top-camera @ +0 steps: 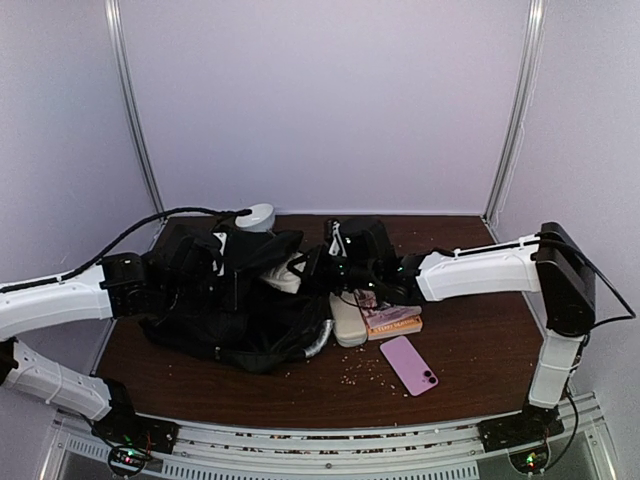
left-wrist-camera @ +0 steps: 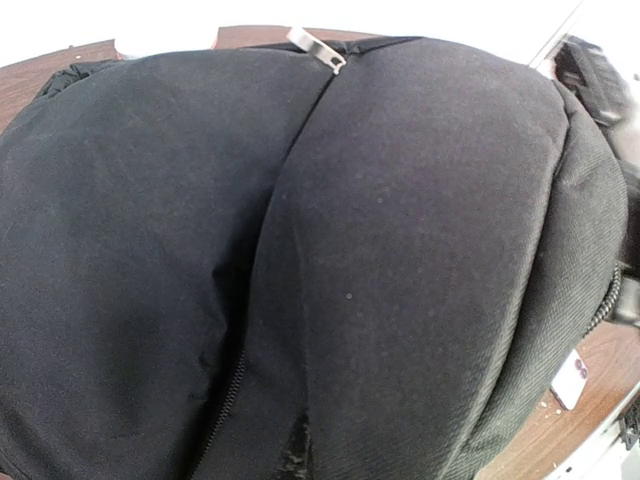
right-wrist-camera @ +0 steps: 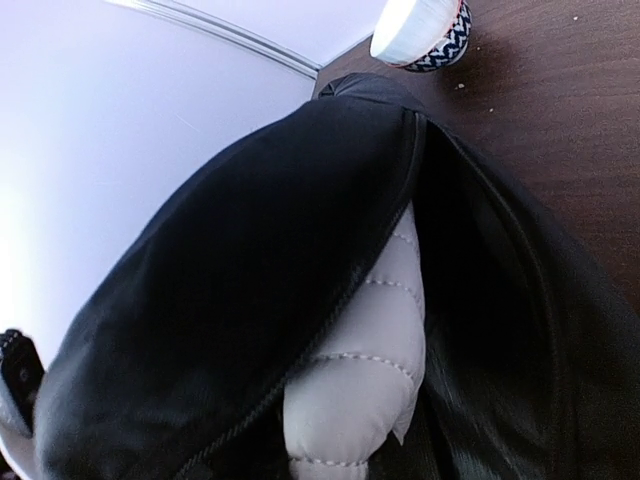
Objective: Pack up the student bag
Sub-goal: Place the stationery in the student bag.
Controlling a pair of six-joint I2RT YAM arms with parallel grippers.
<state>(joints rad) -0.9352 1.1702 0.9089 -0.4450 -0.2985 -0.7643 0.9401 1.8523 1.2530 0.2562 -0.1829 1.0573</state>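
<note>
Black woven student bag [left-wrist-camera: 400,250] bulging, quilted grey-white pouch in its opening; left end effector [top-camera: 205,272] closed, right end effector [top-camera: 315,265] unclear.

One student bag [top-camera: 230,305]; one pink phone [top-camera: 408,364]; one book [top-camera: 395,320]; one pale case [top-camera: 347,322]; one quilted pouch; one white bowl [top-camera: 256,216].

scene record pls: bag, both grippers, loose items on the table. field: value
student bag: black, slumped left of centre, zip parted, grey-white quilted pouch showing
left gripper: shut, against the bag's left side; grip on fabric not visible
right gripper: at the bag's right side by the opening; open or shut unclear
book: flat, right of the bag
pale case: between bag and book
pink phone: back up, nearer than the book
bowl: behind the bag
</note>
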